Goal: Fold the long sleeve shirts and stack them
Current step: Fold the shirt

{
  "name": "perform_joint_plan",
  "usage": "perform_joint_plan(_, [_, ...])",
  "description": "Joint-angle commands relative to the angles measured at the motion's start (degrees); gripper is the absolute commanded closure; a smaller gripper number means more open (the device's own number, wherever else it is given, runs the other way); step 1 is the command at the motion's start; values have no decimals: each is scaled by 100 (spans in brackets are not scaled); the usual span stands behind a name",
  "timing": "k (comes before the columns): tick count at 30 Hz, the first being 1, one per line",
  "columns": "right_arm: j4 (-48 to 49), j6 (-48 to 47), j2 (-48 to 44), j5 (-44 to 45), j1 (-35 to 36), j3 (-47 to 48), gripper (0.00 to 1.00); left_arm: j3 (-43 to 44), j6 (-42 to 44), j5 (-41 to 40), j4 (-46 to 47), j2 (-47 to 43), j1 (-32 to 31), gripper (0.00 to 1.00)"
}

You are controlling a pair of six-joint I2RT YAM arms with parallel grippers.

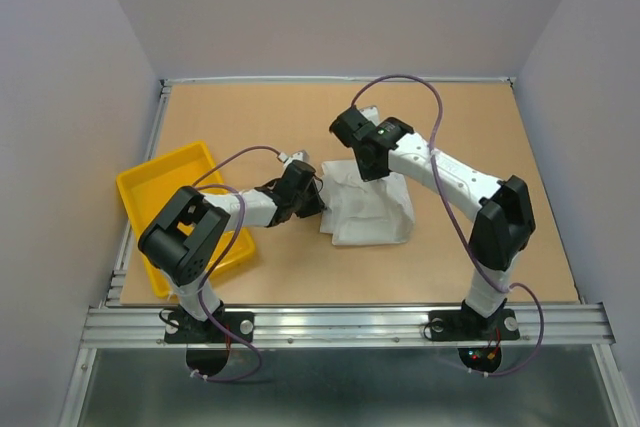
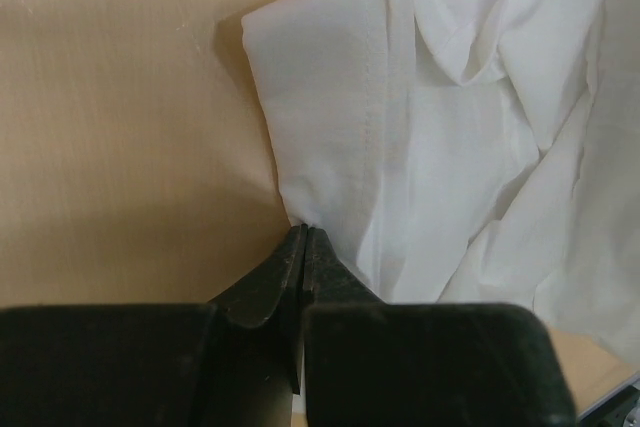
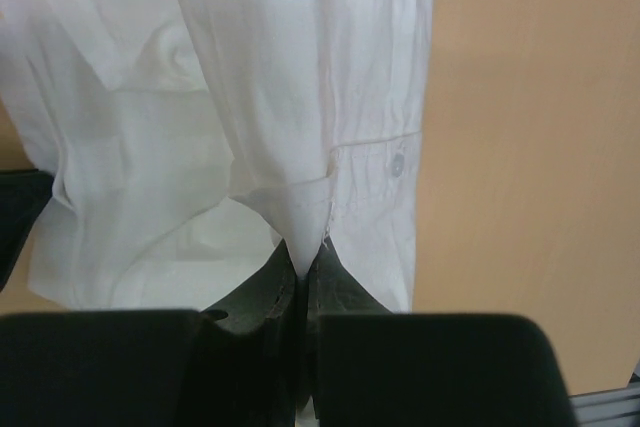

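One white long sleeve shirt (image 1: 368, 212) lies partly folded in a bunched rectangle at the middle of the tan table. My left gripper (image 1: 318, 197) is at the shirt's left edge. In the left wrist view the jaws (image 2: 303, 235) are shut, with the corner of the shirt (image 2: 440, 147) pinched at their tips. My right gripper (image 1: 372, 169) is over the shirt's far edge. In the right wrist view it (image 3: 305, 267) is shut on a cone of fabric of the shirt (image 3: 260, 77), pulled up near a button (image 3: 397, 164).
A yellow plastic tray (image 1: 148, 187) stands at the table's left edge, partly under my left arm. Grey walls close in the table on the left, back and right. A metal rail (image 1: 340, 322) runs along the near edge.
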Motion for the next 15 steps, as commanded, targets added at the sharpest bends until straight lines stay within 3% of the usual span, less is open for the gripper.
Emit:
perform_joint_plan(1, [-340,549,366,320,308,510,98,-245,-111,-310,-328,-240,-28,91])
perform_joint_plan(10, [-315,1130,1027,110,739,739,87,-509,-287,-348,-293,-398,-19,91])
perform_joint_plan(15, [63,1288,1036,-232,827,590,73,-561,-357,-374,-285,-451,-19,91])
